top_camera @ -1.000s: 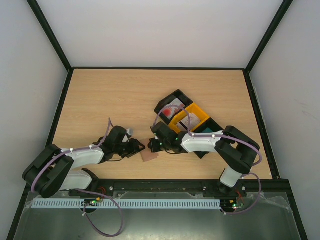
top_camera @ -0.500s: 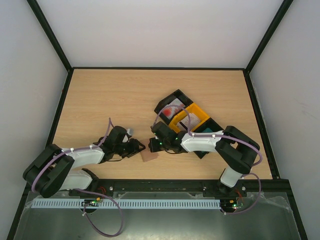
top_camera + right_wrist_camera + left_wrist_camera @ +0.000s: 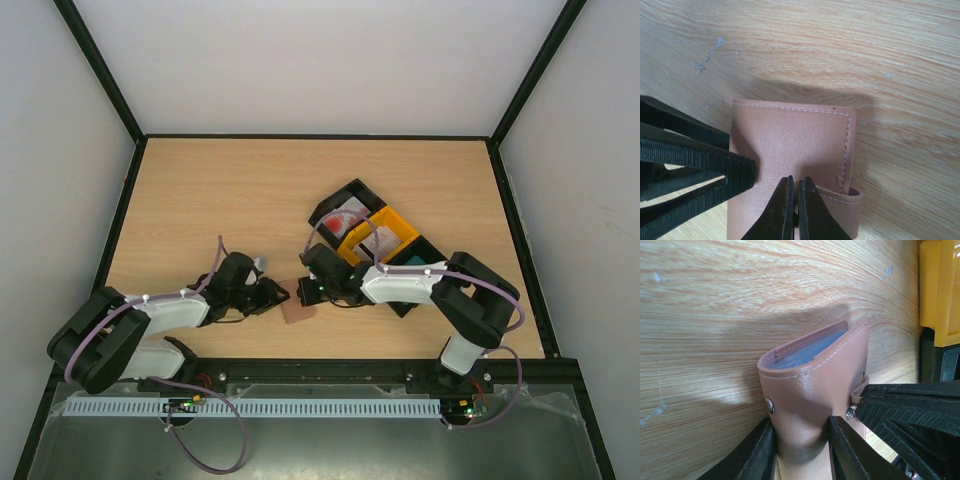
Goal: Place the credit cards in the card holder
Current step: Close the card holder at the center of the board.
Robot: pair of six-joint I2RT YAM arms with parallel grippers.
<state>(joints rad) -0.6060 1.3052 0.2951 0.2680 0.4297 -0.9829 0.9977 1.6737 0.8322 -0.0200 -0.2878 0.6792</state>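
Card holder (image 3: 812,385) in left claw (image 3: 801,447); right claw (image 3: 795,187) closed

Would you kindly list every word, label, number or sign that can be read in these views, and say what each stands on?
No text can be read in any view.
card holder: plain brown face with stitching only, no lettering.
white card in the black tray: red marks, too small to read.

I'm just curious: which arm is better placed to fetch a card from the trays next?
Probably the right: the right gripper is shut on the card holder's strap, but the trays lie on its side. The left gripper is clamped on the card holder.
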